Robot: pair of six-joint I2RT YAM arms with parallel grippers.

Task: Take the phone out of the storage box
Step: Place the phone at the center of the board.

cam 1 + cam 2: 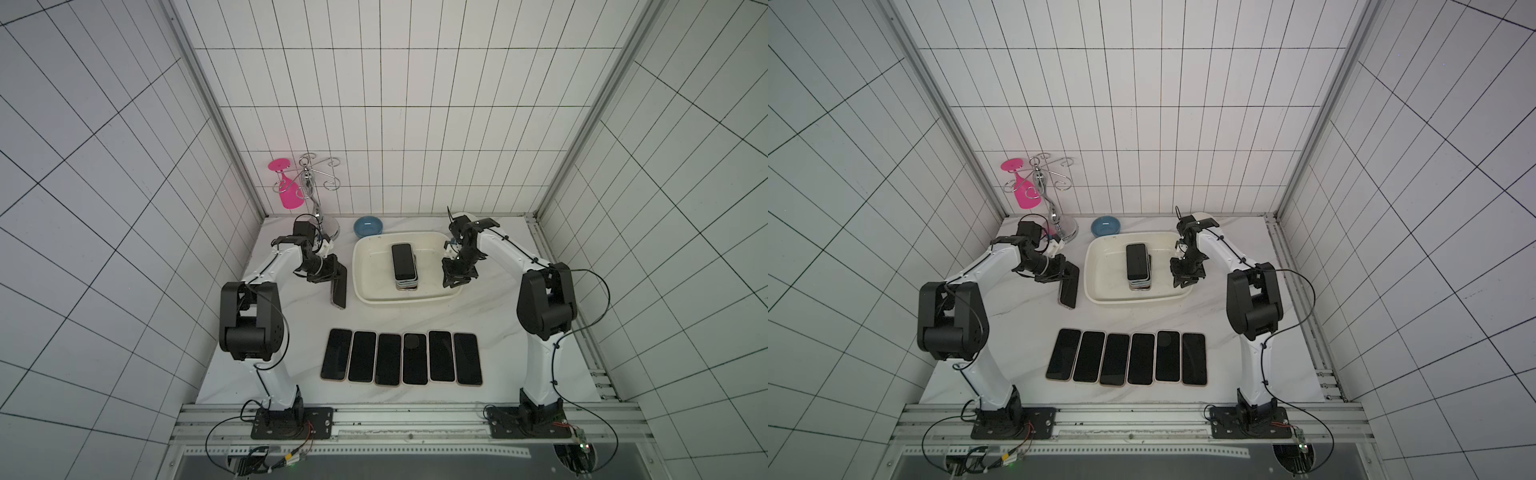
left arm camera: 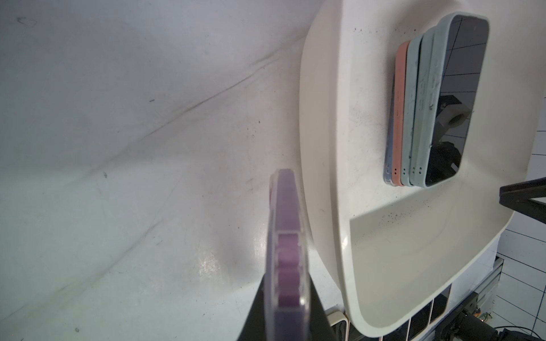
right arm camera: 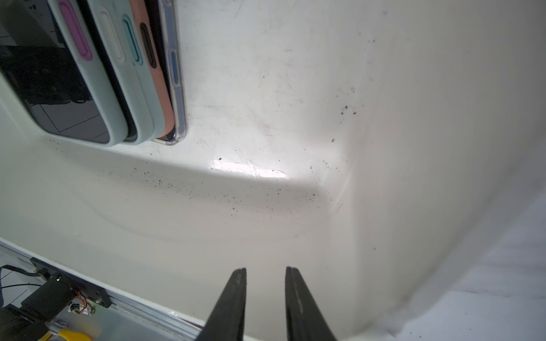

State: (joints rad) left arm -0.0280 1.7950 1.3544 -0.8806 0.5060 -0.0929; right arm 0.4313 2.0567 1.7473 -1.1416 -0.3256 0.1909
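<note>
The phone [image 1: 338, 289] is out of the storage box [image 1: 374, 274]. It sits just beside the box wall on my left arm's side, turned on edge and pinched by the left gripper [image 1: 328, 274]. My left wrist view shows its clear, purple-edged side clamped between the black fingers [image 2: 255, 321]. I cannot tell whether its far end touches the table [image 1: 307, 324]. A stack of phones [image 1: 404, 264] lies in the middle of the box. My right gripper [image 3: 265, 270] hovers over the box's opposite wall, jaws a narrow gap apart, holding nothing. A row of six phones [image 1: 401, 359] lies in front of the box.
</note>
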